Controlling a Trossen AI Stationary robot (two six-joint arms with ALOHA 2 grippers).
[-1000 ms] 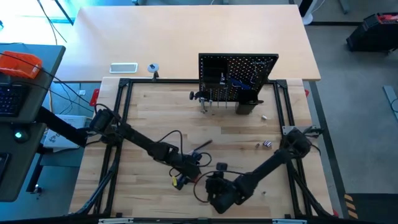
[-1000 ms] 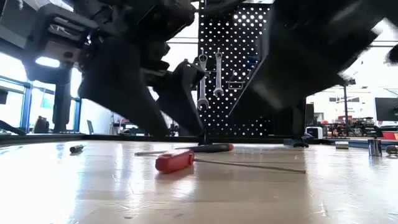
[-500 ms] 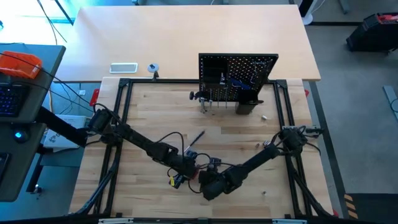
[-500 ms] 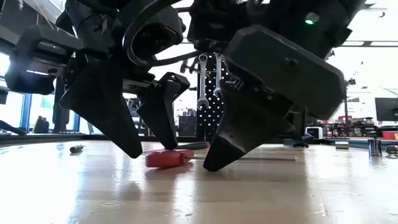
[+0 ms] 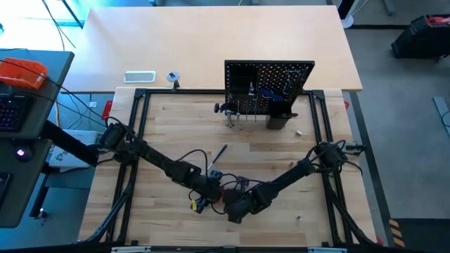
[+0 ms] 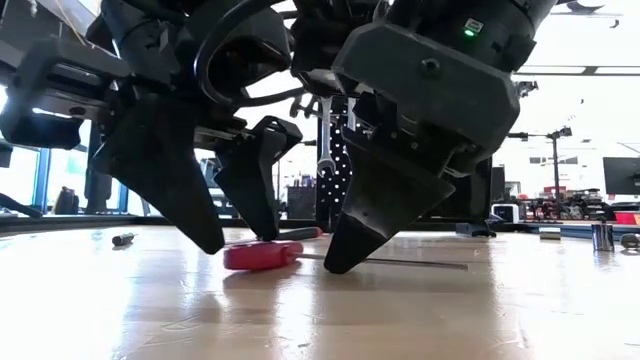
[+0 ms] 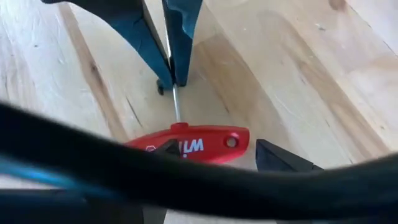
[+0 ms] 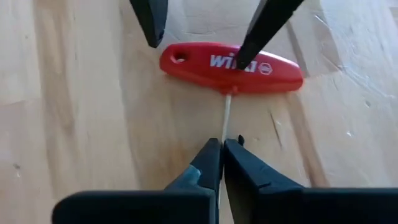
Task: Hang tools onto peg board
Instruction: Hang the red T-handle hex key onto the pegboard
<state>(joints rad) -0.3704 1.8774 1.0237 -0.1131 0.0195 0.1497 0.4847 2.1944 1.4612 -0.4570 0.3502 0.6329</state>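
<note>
Between the spread left hand point(image 8: 202, 25), red-handled screwdriver point(image 8: 230, 65), shaft pinched by right hand point(image 8: 222, 155).

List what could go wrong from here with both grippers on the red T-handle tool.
1. The right gripper is shut on only the thin metal shaft of the red-handled tool; on lifting, the heavier handle may swing or slip.
2. The left gripper stands open astride the red handle, its fingers near the table; closing may push the tool sideways.
3. Both grippers crowd together and may collide.
</note>
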